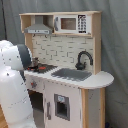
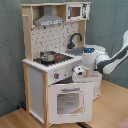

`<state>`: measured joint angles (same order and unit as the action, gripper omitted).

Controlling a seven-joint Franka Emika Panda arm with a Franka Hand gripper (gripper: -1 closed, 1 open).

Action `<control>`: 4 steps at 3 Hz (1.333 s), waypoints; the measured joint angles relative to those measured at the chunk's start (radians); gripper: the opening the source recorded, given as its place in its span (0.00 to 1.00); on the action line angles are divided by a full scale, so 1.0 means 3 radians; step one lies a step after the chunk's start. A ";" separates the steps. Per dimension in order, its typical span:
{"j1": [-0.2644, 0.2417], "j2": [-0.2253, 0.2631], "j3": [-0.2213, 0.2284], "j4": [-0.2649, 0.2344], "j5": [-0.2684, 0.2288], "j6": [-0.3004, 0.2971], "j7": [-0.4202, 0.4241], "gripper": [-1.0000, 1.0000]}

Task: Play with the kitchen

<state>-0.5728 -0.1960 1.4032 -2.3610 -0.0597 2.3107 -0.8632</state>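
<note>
In the first exterior view the white arm point(image 1: 12, 80) fills the nine o'clock side, in front of the kitchen point(image 1: 70, 75). A pot point(image 1: 34, 64) sits on the stovetop point(image 1: 42, 68); toward three o'clock come the grey sink point(image 1: 71, 74) and black faucet point(image 1: 83, 59). At twelve o'clock are the hood point(image 1: 38, 29) and microwave point(image 1: 72, 23).

In the second exterior view the gripper point(image 2: 79, 73) is at the knob panel above the oven door point(image 2: 70, 102); whether its jaws are spread I cannot tell. No writing is readable.
</note>
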 joint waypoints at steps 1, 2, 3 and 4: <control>-0.0001 0.0007 0.0119 -0.0051 0.0002 0.0090 0.0322 0.00; -0.0001 0.0007 0.0256 -0.0051 0.0004 0.0180 0.0641 0.00; -0.0001 0.0006 0.0415 -0.0046 0.0004 0.0302 0.0916 0.00; -0.0001 0.0002 0.0599 -0.0046 0.0004 0.0402 0.1198 0.00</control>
<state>-0.5730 -0.1955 1.5830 -2.3749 -0.0586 2.4313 -0.5037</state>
